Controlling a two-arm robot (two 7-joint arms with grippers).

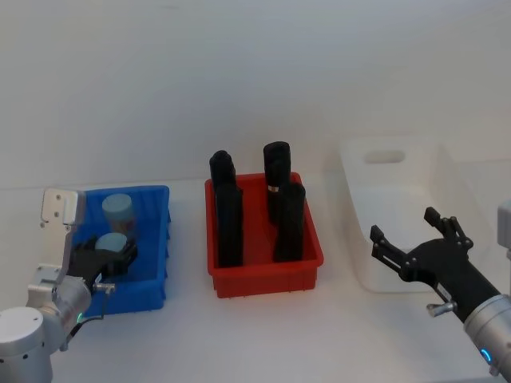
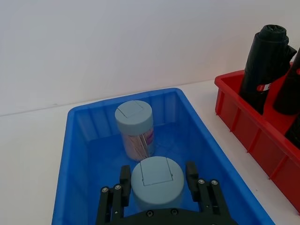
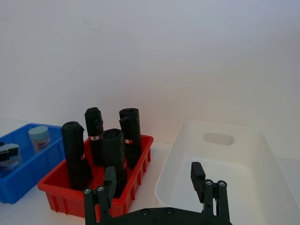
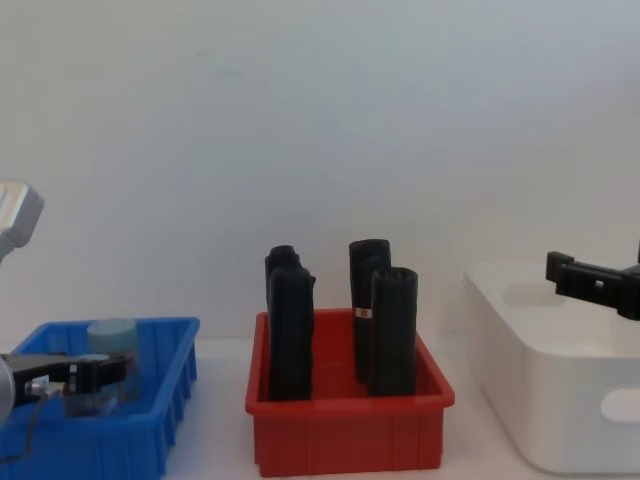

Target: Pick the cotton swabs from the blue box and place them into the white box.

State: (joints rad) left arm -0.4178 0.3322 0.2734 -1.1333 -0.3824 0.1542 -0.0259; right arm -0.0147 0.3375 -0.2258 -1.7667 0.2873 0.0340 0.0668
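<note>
One jar of cotton swabs (image 2: 157, 183) stands upright in the blue box (image 2: 79, 154), pale blue-green lid up, with my left gripper (image 2: 158, 175) jaws starting to close around its sides. A second jar (image 2: 135, 126) sits just behind it at 12 o'clock. The white box (image 1: 363, 255) is off at 3 o'clock past the red bin (image 1: 263, 279), where my right gripper (image 1: 403, 225) hovers, jaws released.

Your head view looks steeply down on the blue box (image 1: 148, 295), red bin (image 1: 263, 279) and white box (image 1: 359, 215). Chest view shares that row, low and side-on. Left wrist view sits close above the blue box. Right wrist view, farther back, faces all three.
</note>
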